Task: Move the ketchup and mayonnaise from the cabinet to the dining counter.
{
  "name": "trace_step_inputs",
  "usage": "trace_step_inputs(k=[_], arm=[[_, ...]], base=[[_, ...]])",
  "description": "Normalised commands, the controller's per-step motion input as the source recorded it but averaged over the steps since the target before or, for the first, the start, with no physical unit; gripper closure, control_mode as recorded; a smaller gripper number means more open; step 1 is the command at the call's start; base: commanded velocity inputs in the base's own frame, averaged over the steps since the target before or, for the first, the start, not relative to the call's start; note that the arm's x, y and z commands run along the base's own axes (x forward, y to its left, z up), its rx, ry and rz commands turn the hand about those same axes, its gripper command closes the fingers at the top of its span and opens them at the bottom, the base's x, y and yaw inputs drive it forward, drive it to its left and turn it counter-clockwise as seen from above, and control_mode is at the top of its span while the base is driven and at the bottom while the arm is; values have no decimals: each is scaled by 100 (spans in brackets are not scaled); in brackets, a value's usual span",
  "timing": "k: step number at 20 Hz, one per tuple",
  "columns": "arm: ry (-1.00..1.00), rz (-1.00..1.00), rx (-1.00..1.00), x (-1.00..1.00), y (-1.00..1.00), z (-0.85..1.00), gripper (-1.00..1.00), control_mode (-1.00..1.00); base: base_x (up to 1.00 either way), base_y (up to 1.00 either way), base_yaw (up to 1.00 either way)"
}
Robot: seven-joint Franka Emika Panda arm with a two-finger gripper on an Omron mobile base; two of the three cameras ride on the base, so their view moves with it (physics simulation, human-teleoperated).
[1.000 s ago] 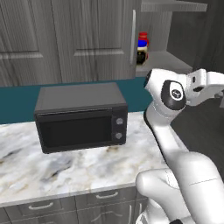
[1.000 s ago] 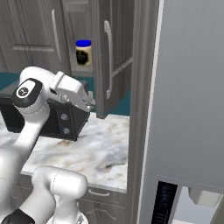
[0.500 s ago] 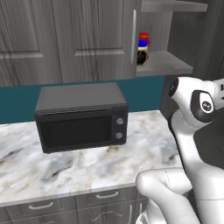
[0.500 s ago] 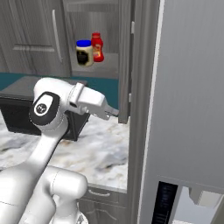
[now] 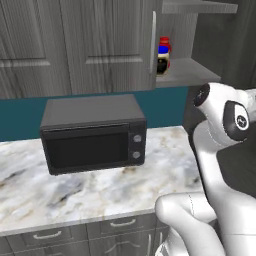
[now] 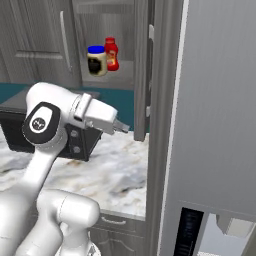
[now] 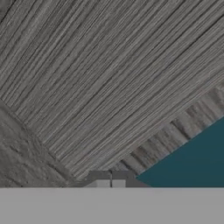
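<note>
Claw (image 6: 121,128) fully closed and empty, close against open cabinet door (image 6: 141,70), ketchup (image 6: 111,54) and mayonnaise (image 6: 97,60) side by side on cabinet (image 5: 192,70) shelf, above and apparently left of claw, microwave (image 5: 94,133) on table (image 5: 100,185) below.

Evenly and flatly lit throughout, as rendered scenes are, with no visible lamp and no hard glare, only a soft sheen on the marble counter (image 5: 100,190) and on the white arm (image 6: 45,150); faint soft shadow under the microwave (image 5: 92,135) toward 6 o'clock, and deeper shade inside the open cabinet (image 6: 120,30) around the shelf at 12 o'clock. Soft and slightly blurred overall from low resolution, edges jagged on handles and door lines, no bending of straight lines toward the borders. Blurriest in the hand view, wood grain (image 7: 109,87) smeared at close range, teal patch at 4 o'clock flat and featureless.
</note>
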Motion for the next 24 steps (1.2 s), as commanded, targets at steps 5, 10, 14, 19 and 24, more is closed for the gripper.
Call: trace_step_inputs(k=[5,10,14,19,24], arm=[[-22,16,30,6,52,14,100,-100],[-21,24,33,37,57,20,100,-100],[-14,38,27,52,30,28,100,-100],[-19,48,19,37,12,15,100,-100],[-34,41,6,31,23,0,100,-100]], base=[[0,0,0],[0,0,0],[0,0,0],[0,0,0],[0,0,0]])
